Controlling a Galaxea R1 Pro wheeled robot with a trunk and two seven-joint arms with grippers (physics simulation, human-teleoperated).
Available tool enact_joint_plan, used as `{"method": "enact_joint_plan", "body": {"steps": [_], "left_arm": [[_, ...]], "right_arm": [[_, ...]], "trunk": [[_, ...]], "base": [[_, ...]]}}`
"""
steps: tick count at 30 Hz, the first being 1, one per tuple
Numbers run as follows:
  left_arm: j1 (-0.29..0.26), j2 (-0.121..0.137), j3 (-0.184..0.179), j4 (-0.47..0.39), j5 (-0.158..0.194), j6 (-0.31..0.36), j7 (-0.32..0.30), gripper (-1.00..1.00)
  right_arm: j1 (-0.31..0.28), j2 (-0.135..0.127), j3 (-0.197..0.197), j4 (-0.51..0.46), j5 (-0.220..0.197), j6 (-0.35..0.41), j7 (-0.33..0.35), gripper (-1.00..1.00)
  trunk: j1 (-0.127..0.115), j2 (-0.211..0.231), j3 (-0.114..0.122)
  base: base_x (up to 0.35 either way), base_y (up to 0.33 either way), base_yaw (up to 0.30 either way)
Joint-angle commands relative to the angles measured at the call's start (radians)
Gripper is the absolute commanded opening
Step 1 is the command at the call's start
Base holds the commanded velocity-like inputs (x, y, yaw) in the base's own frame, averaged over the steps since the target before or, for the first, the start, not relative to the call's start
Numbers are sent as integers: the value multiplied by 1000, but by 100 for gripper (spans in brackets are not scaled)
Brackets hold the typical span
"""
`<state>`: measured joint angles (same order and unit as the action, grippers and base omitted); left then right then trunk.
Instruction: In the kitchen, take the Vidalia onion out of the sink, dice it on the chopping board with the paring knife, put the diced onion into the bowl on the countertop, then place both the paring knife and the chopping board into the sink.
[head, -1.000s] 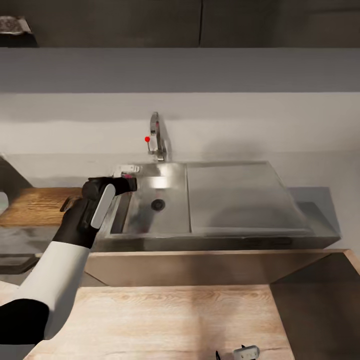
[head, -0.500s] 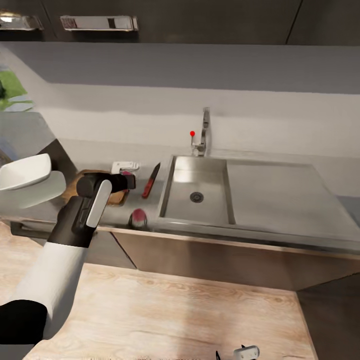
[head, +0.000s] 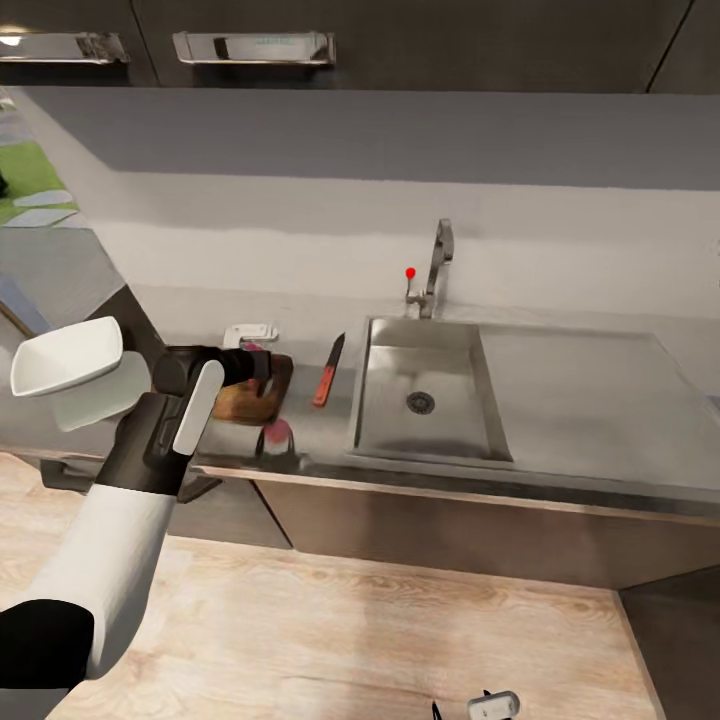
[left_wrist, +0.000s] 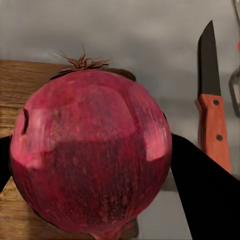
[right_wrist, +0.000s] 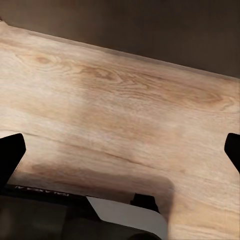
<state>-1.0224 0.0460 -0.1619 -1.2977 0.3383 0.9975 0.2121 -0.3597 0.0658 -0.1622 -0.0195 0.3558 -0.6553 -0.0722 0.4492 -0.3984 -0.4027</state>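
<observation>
Left claw (left_wrist: 90, 165) gripped the onion (left_wrist: 92, 150) above the board (head: 245, 400), left of the knife (head: 327, 372); sink (head: 425, 345) emptied, dicing not begun.

Soft, even light from overhead, no hard glare.
My onion (left_wrist: 92, 152) looms slightly blurred with dull highlights; the bench (head: 300, 420) mirrors it faintly at six o'clock; my shadow pools on the floor (right_wrist: 120, 110).

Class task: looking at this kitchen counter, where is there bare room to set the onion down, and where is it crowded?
Bare: the steel drainboard right of the sink. Crowded: the chopping board, paring knife and bowl sit close together around the left gripper, which holds the onion.
</observation>
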Motion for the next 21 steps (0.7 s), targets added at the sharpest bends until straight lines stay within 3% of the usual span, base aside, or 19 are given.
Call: {"method": "enact_joint_plan", "body": {"steps": [1, 11, 21], "left_arm": [[-1, 1, -2, -1, 10, 3, 9, -100], [1, 2, -2, 0, 10, 4, 8, -100], [4, 7, -2, 7, 10, 3, 7, -100]], "right_arm": [[-1, 0, -5, 1, 11, -3, -8, 100], [-1, 0, -5, 1, 11, -3, -8, 100], [-1, 0, -5, 1, 11, -3, -8, 100]], "trunk": [[1, -2, -1], [1, -2, 3], [1, -2, 3]], "base": [[172, 237, -161], [113, 229, -112], [0, 33, -4]]}}
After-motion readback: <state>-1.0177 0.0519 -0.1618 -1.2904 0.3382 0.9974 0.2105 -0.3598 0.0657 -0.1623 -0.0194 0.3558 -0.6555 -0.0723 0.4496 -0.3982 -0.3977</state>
